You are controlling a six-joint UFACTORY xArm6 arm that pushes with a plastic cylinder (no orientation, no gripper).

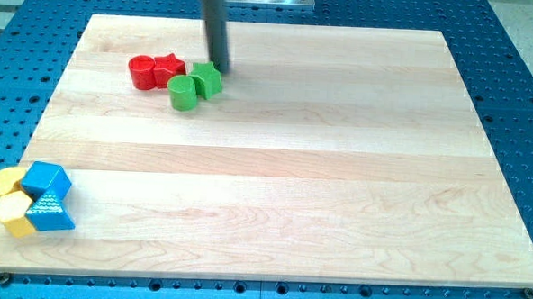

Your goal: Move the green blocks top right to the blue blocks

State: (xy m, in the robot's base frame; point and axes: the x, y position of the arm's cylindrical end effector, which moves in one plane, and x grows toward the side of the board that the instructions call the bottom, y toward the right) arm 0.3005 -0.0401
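A green cylinder (183,93) and a green star-shaped block (206,79) sit together at the upper left of the wooden board (275,168). My tip (220,71) is just to the upper right of the green star block, touching or nearly touching it. A blue cube (46,180) and a blue triangular block (51,212) sit at the board's lower left corner, far from the green blocks.
Two red blocks, a cylinder (143,72) and a star-like one (169,69), lie just left of the green blocks. Two yellow blocks (8,181) (14,213) touch the blue ones on their left. A blue perforated table (521,106) surrounds the board.
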